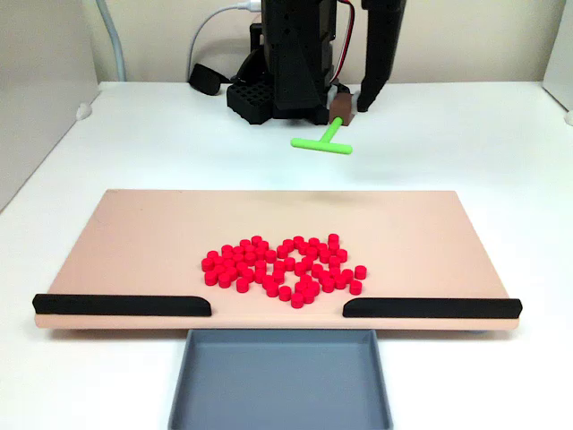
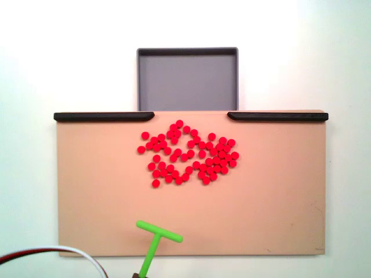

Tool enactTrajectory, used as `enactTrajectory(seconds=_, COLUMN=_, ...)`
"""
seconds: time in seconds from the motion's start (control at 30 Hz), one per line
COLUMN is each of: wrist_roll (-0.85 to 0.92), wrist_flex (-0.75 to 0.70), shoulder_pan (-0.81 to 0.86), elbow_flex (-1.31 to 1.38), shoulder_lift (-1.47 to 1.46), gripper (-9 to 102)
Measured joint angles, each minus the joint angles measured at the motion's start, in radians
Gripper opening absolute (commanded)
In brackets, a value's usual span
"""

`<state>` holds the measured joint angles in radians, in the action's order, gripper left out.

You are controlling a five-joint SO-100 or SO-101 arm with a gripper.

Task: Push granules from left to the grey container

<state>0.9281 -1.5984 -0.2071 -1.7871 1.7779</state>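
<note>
The red granules (image 1: 285,269) lie in a loose patch at the middle of the tan board (image 1: 134,242), a little back from its near edge; in the other fixed view the granules (image 2: 188,153) sit just below the grey container (image 2: 186,78). That grey container (image 1: 279,385) is empty and butts against the board's edge. My gripper (image 1: 351,107) hangs behind the board, shut on the stem of a green T-shaped stick (image 1: 322,141). The stick (image 2: 157,234) hovers over the board's far edge, well apart from the granules.
Two black bars (image 1: 121,305) (image 1: 430,307) line the board's edge by the container, leaving a gap at the tray. The arm's black base (image 1: 286,81) stands behind the board. A white cable (image 2: 69,250) curls at the corner near the arm.
</note>
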Motion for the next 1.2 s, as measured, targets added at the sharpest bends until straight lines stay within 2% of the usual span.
enactTrajectory(seconds=0.3, wrist_roll=-0.410, wrist_flex=-0.002, shoulder_pan=-0.160, elbow_flex=0.193, shoulder_lift=-0.155, gripper=0)
enactTrajectory(seconds=0.43, wrist_roll=-0.595, wrist_flex=0.000, shoulder_pan=-0.175, elbow_flex=0.307, shoulder_lift=-0.262, gripper=0)
enactTrajectory(seconds=0.67, wrist_roll=-0.847, wrist_flex=-0.002, shoulder_pan=-0.187, elbow_flex=0.331, shoulder_lift=-0.264, gripper=0)
enactTrajectory(seconds=0.97, wrist_roll=-1.072, wrist_flex=-0.003, shoulder_pan=-0.187, elbow_flex=0.551, shoulder_lift=-0.431, gripper=0)
enactTrajectory(seconds=1.2, wrist_roll=-1.160, wrist_flex=-0.003, shoulder_pan=-0.172, elbow_flex=0.764, shoulder_lift=-0.630, gripper=0)
